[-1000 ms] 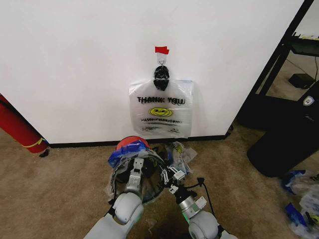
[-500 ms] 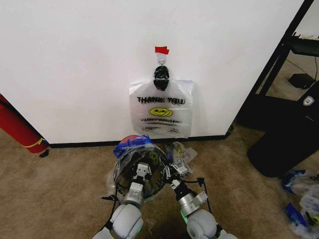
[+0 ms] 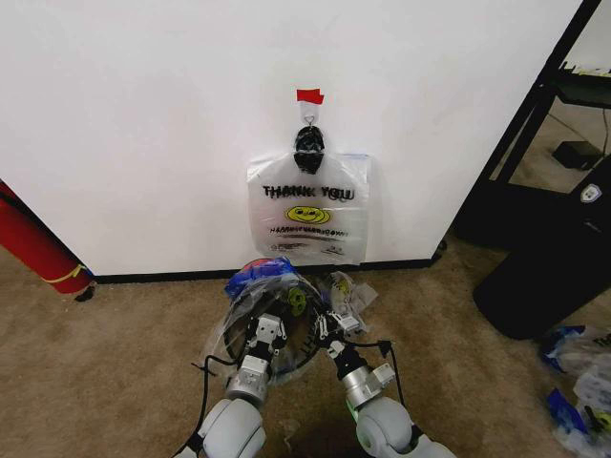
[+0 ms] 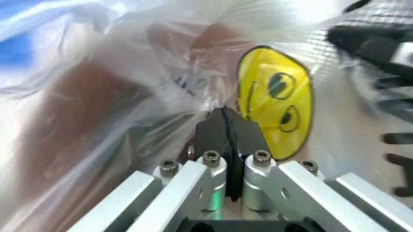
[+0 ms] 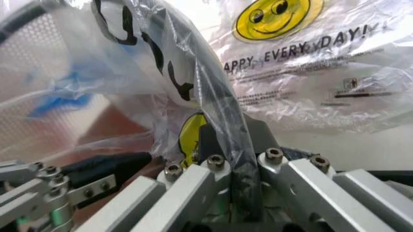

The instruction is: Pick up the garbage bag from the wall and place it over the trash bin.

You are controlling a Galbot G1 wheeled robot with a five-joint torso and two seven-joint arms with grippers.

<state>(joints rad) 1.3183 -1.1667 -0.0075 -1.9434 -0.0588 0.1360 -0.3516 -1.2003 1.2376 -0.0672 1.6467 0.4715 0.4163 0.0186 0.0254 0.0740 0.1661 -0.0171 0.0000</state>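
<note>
Garbage bag being stretched over trash bin
Gripping film with left gripper and right gripper, jaws clenched; spreading the mouth.

Whitish garbage bag — yellow smiley, blue patches, black lettering.

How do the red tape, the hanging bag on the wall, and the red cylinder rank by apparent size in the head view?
1. Hanging bag, largest.
2. Red cylinder; the frame edge cuts it off, so only its visible part is ranked.
3. Red tape, smallest.
</note>
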